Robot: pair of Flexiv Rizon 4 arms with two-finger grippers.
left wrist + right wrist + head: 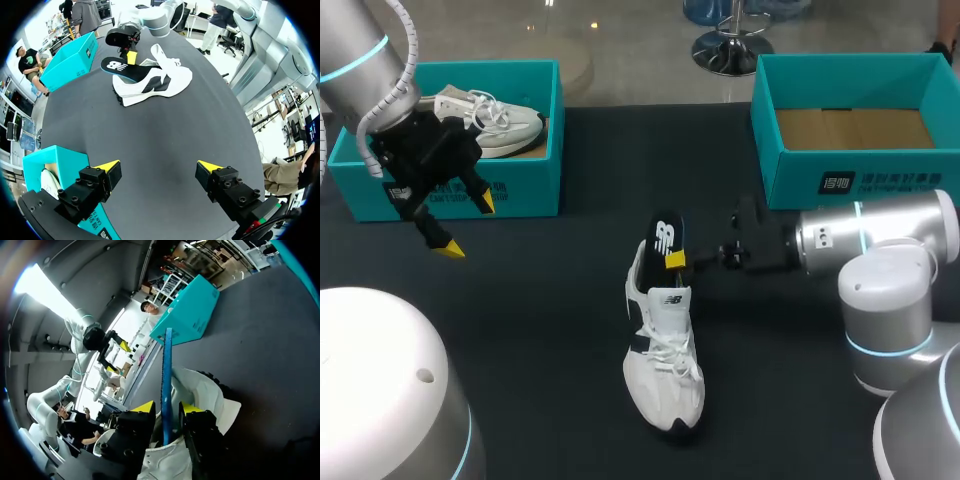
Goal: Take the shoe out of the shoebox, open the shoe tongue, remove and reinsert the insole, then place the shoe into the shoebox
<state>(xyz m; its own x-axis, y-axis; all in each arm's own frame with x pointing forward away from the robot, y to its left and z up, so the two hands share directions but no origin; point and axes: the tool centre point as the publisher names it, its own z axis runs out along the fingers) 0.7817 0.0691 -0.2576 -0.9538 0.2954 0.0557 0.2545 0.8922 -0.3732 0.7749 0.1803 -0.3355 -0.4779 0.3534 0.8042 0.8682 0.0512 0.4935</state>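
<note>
My left pincer [466, 226] is black with bright yellow tips. My right pincer [675, 259] is the same, with one yellow tip showing against the insole [665, 236]. The insole's face is black with a white mark, and its thin edge looks blue in the right wrist view. At six o'clock from it, the shoe [665, 372] is white with white laces, dark navy-black side panels and a black toe edge. At ten o'clock the left shoebox [520, 185] is teal with dark print, and the second shoe [490, 120] inside it is pale grey-white. At two o'clock the right shoebox [800, 185] is also teal, with a cardboard-brown floor. The table [540, 320] is matte black. My right arm [895, 235] and left arm [350, 50] are silver-grey with glowing cyan rings.
</note>
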